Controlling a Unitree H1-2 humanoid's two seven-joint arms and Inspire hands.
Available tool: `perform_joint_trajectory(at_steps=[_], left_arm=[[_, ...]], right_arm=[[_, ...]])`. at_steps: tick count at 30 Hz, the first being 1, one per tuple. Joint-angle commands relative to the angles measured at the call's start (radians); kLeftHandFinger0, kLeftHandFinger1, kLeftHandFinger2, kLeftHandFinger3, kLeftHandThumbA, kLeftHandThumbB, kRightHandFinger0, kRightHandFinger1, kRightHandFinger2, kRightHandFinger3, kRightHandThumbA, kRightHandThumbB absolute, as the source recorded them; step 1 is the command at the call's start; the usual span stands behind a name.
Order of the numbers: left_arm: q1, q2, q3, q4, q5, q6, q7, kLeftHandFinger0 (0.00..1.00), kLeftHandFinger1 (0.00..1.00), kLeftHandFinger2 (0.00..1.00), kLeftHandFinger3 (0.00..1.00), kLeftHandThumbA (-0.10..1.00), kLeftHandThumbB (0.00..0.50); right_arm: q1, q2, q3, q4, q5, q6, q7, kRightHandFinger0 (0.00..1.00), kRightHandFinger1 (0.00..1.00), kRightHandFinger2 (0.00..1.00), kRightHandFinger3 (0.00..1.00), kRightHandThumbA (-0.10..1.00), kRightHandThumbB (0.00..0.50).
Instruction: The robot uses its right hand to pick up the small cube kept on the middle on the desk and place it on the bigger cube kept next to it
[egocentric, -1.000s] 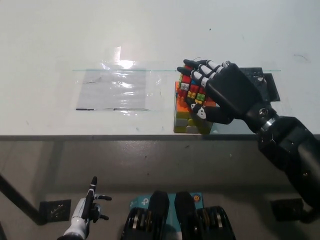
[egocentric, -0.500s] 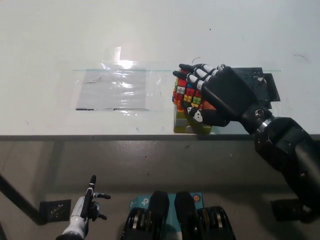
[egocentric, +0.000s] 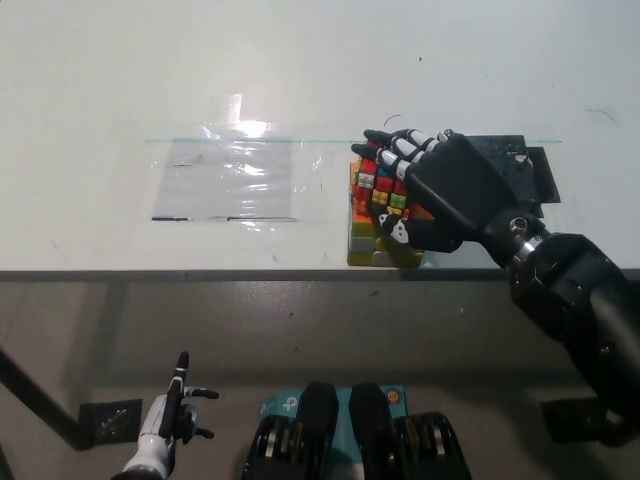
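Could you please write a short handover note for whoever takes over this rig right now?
Right robot hand: black, wrapped around the small cube, which sits on top of the bigger cube near the desk's front edge.
Left robot hand: white, resting low below the desk, holding nothing.
Done: small cube brought onto the bigger one.
Left: release the grip, withdraw the hand, check the stack stands alone.

The desk (egocentric: 300, 80) is brightly and evenly lit from overhead, its pale top washed almost white, and a hard glare spot sits on the crinkled clear plastic sheet (egocentric: 235, 180) where the light bounces back. Below the desk edge the floor falls into dim grey shade. The picture is fairly sharp at the middle, with slight softness and grain toward the lower corners.
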Motion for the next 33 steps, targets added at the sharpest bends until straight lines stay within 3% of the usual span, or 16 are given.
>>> perform_joint_trajectory(at_steps=[1,2,3,4,5,6,8,10,11,12,13,14,16,23,28,33], left_arm=[[-0.009,0.01,0.013,-0.015,-0.012,-0.027,0.002,0.35,0.0,0.0,0.0,1.0,0.5],[-0.009,0.01,0.014,-0.015,-0.013,-0.027,-0.002,0.37,0.0,0.0,0.0,1.0,0.5],[-0.01,0.011,0.012,-0.012,-0.01,-0.027,0.0,0.38,0.0,0.0,0.0,1.0,0.5],[-0.011,0.012,0.011,-0.012,-0.009,-0.027,0.0,0.38,0.0,0.0,0.0,1.0,0.5],[-0.011,0.012,0.014,-0.015,-0.011,-0.027,-0.006,0.37,0.0,0.0,0.0,1.0,0.5],[-0.008,0.011,0.013,-0.02,-0.009,-0.027,-0.001,0.36,0.0,0.0,0.0,1.0,0.5],[-0.006,0.013,0.009,-0.022,-0.003,-0.027,0.001,0.36,0.0,0.0,0.0,1.0,0.5],[-0.009,0.011,0.013,-0.018,-0.007,-0.027,0.006,0.38,0.0,0.0,0.0,1.0,0.5],[-0.008,0.01,0.012,-0.018,-0.005,-0.027,0.009,0.38,0.0,0.0,0.0,1.0,0.5],[-0.01,0.01,0.014,-0.016,-0.008,-0.027,0.011,0.38,0.0,0.0,0.0,1.0,0.5],[-0.011,0.012,0.007,-0.018,0.0,-0.027,0.009,0.37,0.0,0.0,0.0,1.0,0.5],[-0.012,0.013,0.007,-0.017,0.0,-0.027,0.006,0.36,0.0,0.0,0.0,1.0,0.5],[-0.012,0.014,0.007,-0.017,-0.002,-0.027,0.0,0.36,0.0,0.0,0.0,1.0,0.5],[-0.01,0.012,0.01,-0.017,-0.004,-0.027,0.001,0.38,0.0,0.0,0.0,1.0,0.5],[-0.009,0.016,0.008,-0.015,-0.002,-0.027,0.003,0.41,0.0,0.0,0.0,1.0,0.5],[-0.008,0.018,0.008,-0.012,-0.001,-0.027,0.008,0.36,0.0,0.0,0.0,1.0,0.5]], right_arm=[[-0.047,-0.016,-0.007,-0.016,-0.034,0.03,0.016,0.0,0.0,0.2,0.71,-0.1,0.049],[-0.045,-0.018,-0.006,-0.018,-0.034,0.037,0.034,0.02,0.06,0.29,0.8,-0.06,0.03],[-0.04,-0.019,-0.005,-0.034,-0.04,0.066,0.087,0.08,0.13,0.39,1.0,0.11,0.049],[-0.038,-0.021,-0.007,-0.038,-0.041,0.071,0.092,0.03,0.09,0.35,1.0,0.28,0.057],[-0.037,-0.023,-0.004,-0.04,-0.05,0.072,0.088,0.08,0.15,0.42,1.0,0.32,0.108],[-0.033,-0.022,-0.003,-0.048,-0.053,0.083,0.102,0.13,0.23,0.5,1.0,0.45,0.133],[-0.031,-0.019,0.002,-0.057,-0.069,0.1,0.122,0.26,0.43,0.72,1.0,0.56,0.2],[-0.032,-0.02,0.012,-0.063,-0.097,0.113,0.137,0.38,0.59,0.92,1.0,0.7,0.234],[-0.033,-0.021,0.015,-0.065,-0.104,0.115,0.14,0.39,0.6,0.93,1.0,0.7,0.235],[-0.034,-0.02,0.019,-0.069,-0.116,0.124,0.15,0.42,0.69,1.0,1.0,0.72,0.246],[-0.033,-0.019,0.016,-0.069,-0.105,0.129,0.165,0.57,0.94,1.0,1.0,0.72,0.251],[-0.032,-0.02,0.014,-0.078,-0.099,0.133,0.182,0.83,1.0,1.0,1.0,0.76,0.266],[-0.029,-0.02,0.014,-0.083,-0.101,0.138,0.183,1.0,1.0,1.0,1.0,0.77,0.288],[-0.008,-0.001,-0.014,-0.088,-0.026,0.107,0.153,1.0,1.0,1.0,1.0,0.6,0.367],[0.005,0.018,-0.031,-0.106,0.012,0.087,0.131,1.0,1.0,1.0,1.0,0.61,0.429],[0.017,0.029,-0.036,-0.139,0.036,0.082,0.142,1.0,1.0,1.0,1.0,0.6,0.436]])
